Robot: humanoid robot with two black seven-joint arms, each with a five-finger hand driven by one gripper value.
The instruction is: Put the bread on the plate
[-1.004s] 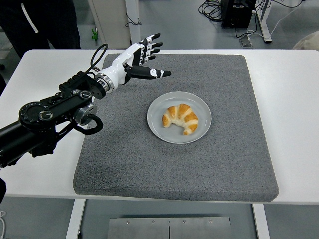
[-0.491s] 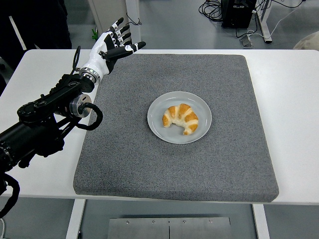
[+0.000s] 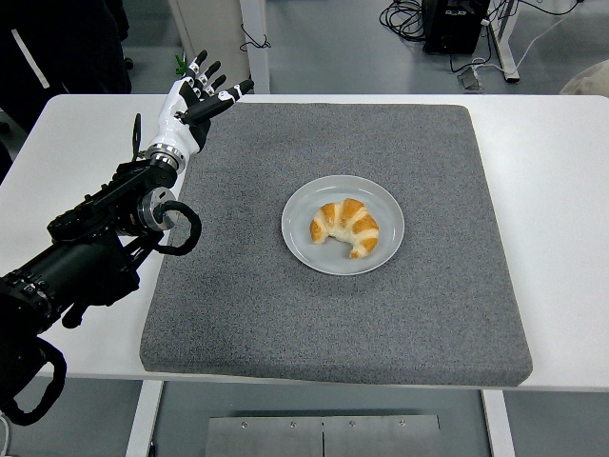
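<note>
- Bread [image 3: 344, 228], a croissant, lies on the plate [image 3: 303, 248], near its middle; we judge the placing done.
- Plate sits centred on the grey mat [image 3: 428, 314], which covers the white table [image 3: 561, 190].
- We see the left hand [image 3: 190, 107] over the mat's far left corner, fingers spread, holding nothing.
- Bread lies well apart from those fingers, to their right and nearer us.

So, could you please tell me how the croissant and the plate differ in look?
The croissant is golden brown with pale stripes; the plate is plain pale grey. The croissant is a curved crescent, the plate a flat round disc. The croissant is smaller and lies within the plate's rim. Both sit on the grey mat.
</note>
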